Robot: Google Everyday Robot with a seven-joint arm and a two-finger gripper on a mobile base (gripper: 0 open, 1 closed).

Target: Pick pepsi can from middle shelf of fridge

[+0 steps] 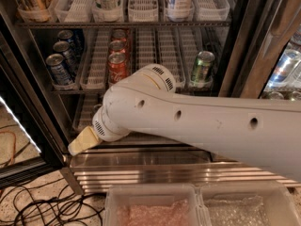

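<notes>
Three dark blue pepsi cans [58, 69] stand one behind another in the leftmost white lane of the middle shelf [96, 81] of the open fridge [237, 41]. Red cola cans [117, 66] fill a lane to their right, and a green can [202, 67] stands further right. My white arm [197, 126] crosses the view from the right. My gripper [81, 142], seen as a cream-coloured tip, hangs low at the left, in front of the bottom shelf. It is below the pepsi cans and apart from them.
The top rack [127, 22] holds bottles in white lanes. A ribbed steel base [155, 173] runs under the opening. The dark door frame [28, 126] stands at left. Black cables [42, 206] lie on the floor. Clear plastic bins [197, 206] sit at the bottom.
</notes>
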